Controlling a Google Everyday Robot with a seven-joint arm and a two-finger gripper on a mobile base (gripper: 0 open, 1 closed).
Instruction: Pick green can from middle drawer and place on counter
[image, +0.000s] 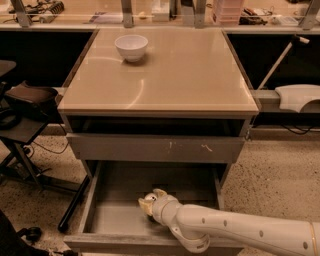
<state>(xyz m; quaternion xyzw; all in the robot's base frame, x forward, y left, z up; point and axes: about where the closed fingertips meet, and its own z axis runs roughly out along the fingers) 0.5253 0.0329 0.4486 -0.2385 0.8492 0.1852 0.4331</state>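
The middle drawer (105, 220) is pulled out at the bottom of the grey cabinet, showing its grey inner floor. My gripper (150, 199) reaches into it from the lower right on a white arm (240, 232) and sits low over the floor near the drawer's middle. The green can's pale round end shows between the gripper's fingers; the gripper and wrist hide the floor beneath them. The counter (170, 80) is the glossy beige top of the cabinet, above the drawers.
A white bowl (131, 46) stands on the counter at the back left. A partly open grey drawer front with pale scratch marks (155, 148) hangs over the open drawer's rear. A black chair (20, 107) stands left. A cluttered ledge (165, 12) runs behind.
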